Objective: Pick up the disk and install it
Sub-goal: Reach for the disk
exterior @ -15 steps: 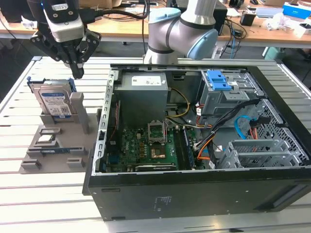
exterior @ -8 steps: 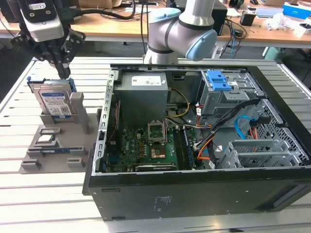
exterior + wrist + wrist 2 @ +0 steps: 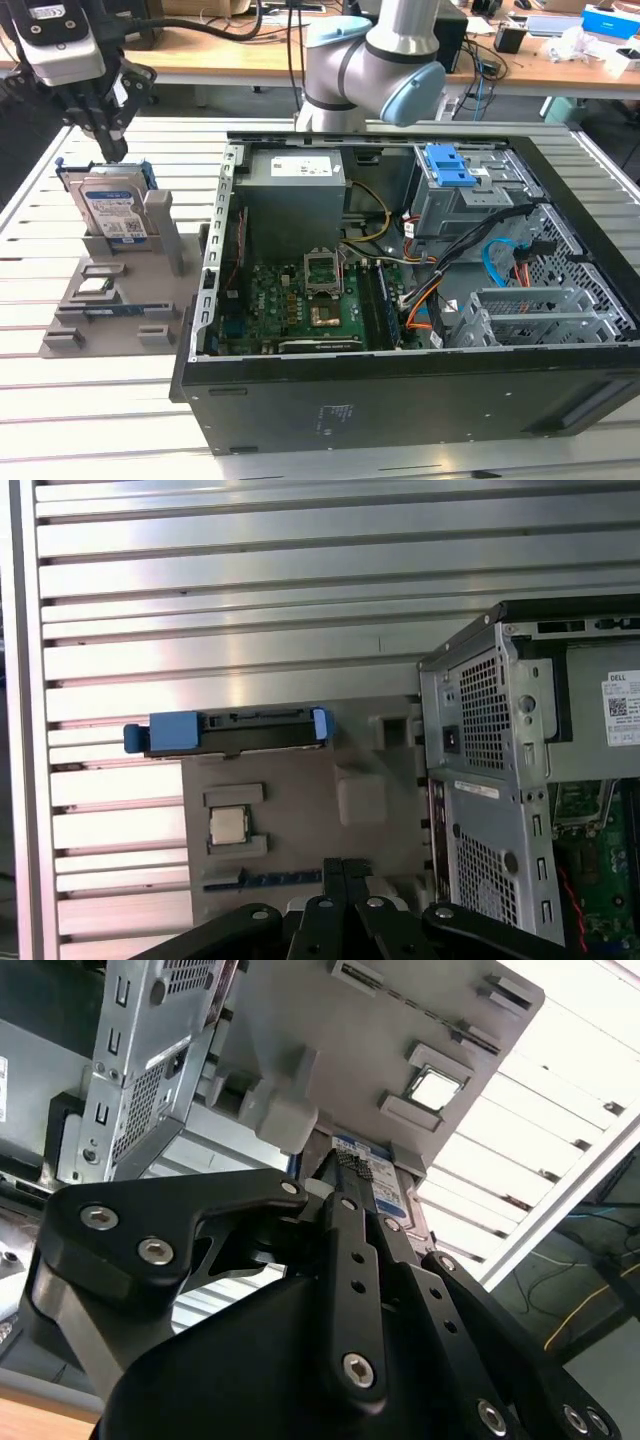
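- I see the black gripper (image 3: 113,150) at the exterior view's left, fingers meeting in a point just above the disk.
- The flat silver metal disk (image 3: 113,208), white-and-blue labelled and blue-framed, stands upright in a grey plastic holder plate (image 3: 120,305).
- Beside it, towards the exterior view's right, an open black computer case (image 3: 400,410) lies on the slatted metal table (image 3: 90,420).

Robot arm (image 3: 375,60) of smooth silver-grey tubes, with round joints capped in pale blue. Just above the gripper (image 3: 112,148) is a light grey wrist housing (image 3: 62,45) with a black face. A thick black cable (image 3: 200,25) leads away from the housing. The gripper is matt black, its angular linkage bars tapering into two slim fingers (image 3: 345,1220). Silver hex-socket screws (image 3: 358,1367) stud the bars. The fingertip pad (image 3: 352,1168) has a cross-hatched grip texture.
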You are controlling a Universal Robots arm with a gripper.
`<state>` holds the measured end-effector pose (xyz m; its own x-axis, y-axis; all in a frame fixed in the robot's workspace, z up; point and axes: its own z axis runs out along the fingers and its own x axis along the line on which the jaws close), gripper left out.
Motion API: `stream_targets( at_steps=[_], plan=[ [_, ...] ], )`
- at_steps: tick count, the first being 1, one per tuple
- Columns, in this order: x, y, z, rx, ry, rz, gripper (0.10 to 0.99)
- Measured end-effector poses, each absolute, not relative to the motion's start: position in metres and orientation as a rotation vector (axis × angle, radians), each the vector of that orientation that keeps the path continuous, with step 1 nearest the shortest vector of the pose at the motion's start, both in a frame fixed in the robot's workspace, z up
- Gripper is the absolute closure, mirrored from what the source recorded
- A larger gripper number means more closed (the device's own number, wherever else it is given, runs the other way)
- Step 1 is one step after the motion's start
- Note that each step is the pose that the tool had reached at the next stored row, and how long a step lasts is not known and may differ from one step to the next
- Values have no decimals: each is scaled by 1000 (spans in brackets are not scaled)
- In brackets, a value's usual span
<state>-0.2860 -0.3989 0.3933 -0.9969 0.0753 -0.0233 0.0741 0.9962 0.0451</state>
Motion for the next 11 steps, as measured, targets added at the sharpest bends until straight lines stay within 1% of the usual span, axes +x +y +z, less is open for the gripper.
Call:
stream_targets(
  at_steps=[11],
  plan=[
    [-329, -399, 393, 117, 3114, 69, 980]
  ],
)
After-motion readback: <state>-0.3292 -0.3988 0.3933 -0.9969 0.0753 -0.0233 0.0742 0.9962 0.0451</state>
